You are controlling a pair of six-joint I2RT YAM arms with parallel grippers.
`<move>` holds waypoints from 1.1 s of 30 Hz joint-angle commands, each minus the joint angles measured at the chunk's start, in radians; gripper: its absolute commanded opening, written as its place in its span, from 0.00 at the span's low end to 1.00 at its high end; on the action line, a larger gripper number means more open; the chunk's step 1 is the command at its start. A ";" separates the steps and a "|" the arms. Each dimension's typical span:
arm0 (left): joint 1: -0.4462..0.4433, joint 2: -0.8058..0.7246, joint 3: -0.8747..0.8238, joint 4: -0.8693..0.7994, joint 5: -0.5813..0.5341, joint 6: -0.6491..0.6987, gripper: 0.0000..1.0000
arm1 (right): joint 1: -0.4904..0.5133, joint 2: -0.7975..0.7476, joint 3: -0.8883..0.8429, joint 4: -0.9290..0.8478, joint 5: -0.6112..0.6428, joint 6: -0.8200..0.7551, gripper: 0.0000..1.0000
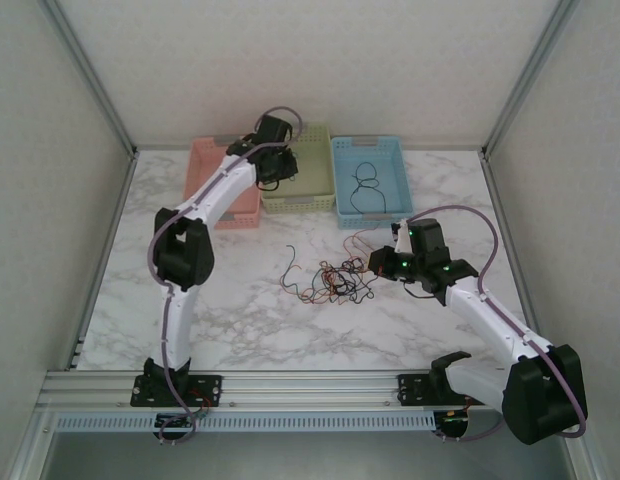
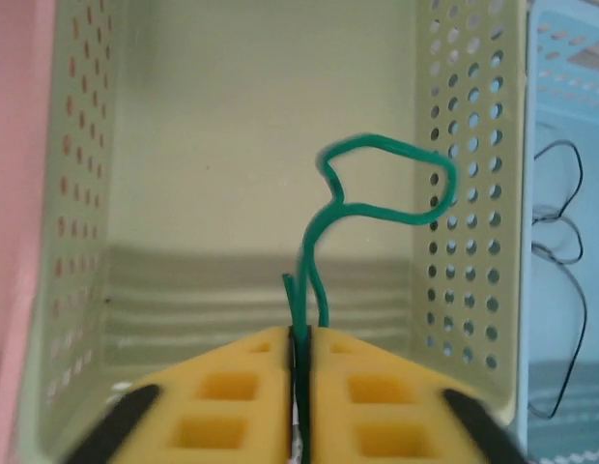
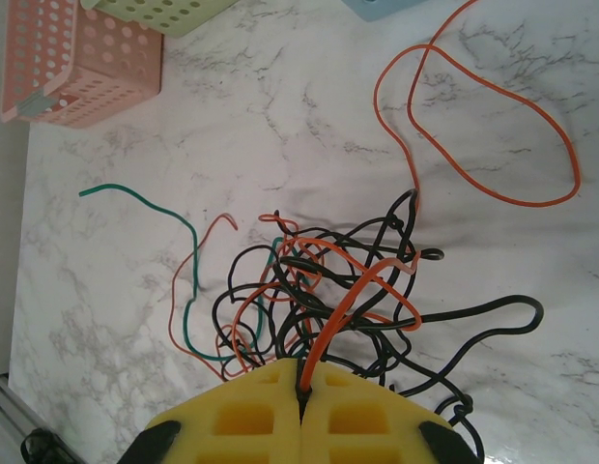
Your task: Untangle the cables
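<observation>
A pink basket (image 1: 203,160), a green basket (image 1: 302,203) and a blue basket (image 1: 395,162) stand side by side on a marble table (image 1: 240,320).

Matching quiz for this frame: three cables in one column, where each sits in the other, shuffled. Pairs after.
1. green cable
2. lone black cable
3. bright red-orange cable

A. lying in the blue basket
B. pinched in the right end effector, at the tangle
C. pinched in the left end effector, over the green basket

Pairs: 1-C, 2-A, 3-B.
</observation>
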 commanded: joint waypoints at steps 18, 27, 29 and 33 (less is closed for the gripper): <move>-0.061 -0.712 -0.875 0.246 0.129 0.000 0.68 | 0.012 -0.005 -0.022 -0.004 0.023 -0.016 0.00; -0.290 -1.089 -1.440 0.443 0.187 -0.082 0.72 | 0.016 -0.001 -0.022 -0.003 0.024 -0.014 0.00; -0.352 -1.112 -1.486 0.466 0.176 -0.084 0.68 | 0.015 0.004 -0.021 -0.001 0.029 -0.015 0.00; -0.436 -1.096 -1.479 0.464 0.161 -0.040 0.53 | 0.015 0.019 -0.024 0.011 0.033 -0.008 0.00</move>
